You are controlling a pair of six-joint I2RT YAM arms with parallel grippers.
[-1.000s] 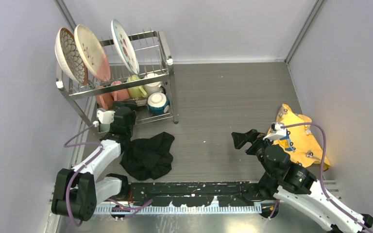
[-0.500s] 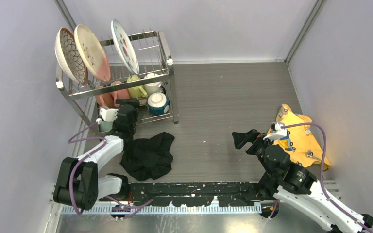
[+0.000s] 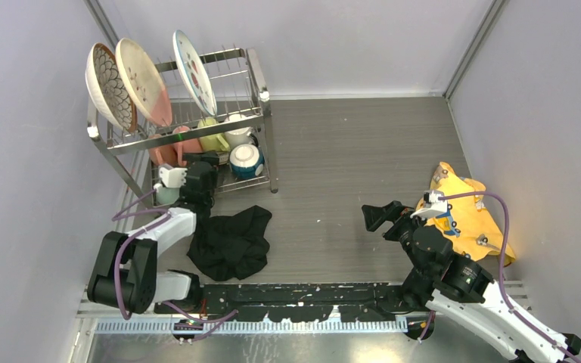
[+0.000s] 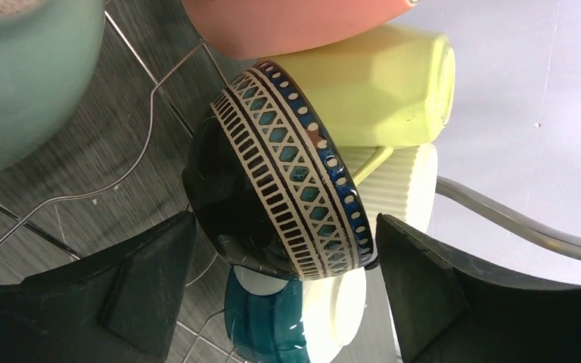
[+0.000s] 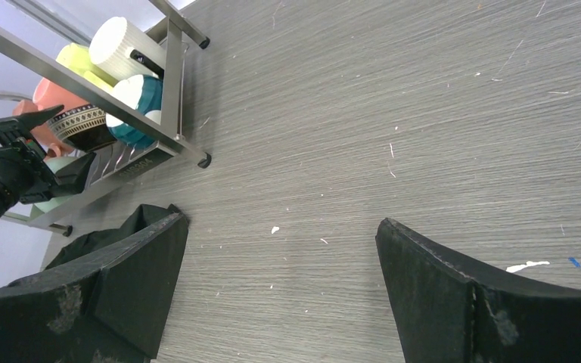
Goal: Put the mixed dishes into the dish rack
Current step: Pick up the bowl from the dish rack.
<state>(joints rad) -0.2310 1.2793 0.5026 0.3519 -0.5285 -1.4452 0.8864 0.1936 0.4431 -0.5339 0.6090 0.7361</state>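
Observation:
Three patterned plates stand upright in the top tier of the dish rack. In the lower tier lie a pink mug, a yellow mug, a white mug, a blue bowl and a mint-green bowl. A brown patterned bowl rests tilted on its side among them. My left gripper reaches into that tier, open wide, its fingertips either side of the brown bowl and very close to it. My right gripper hovers open over bare table, holding nothing.
A black cloth lies crumpled in front of the rack, right of my left arm. A yellow cloth sits at the right by the wall, behind my right arm. Grey walls close in the table on three sides.
My left arm has pushed a little further into the lower tier and its jaws have narrowed slightly. The right arm has not moved.

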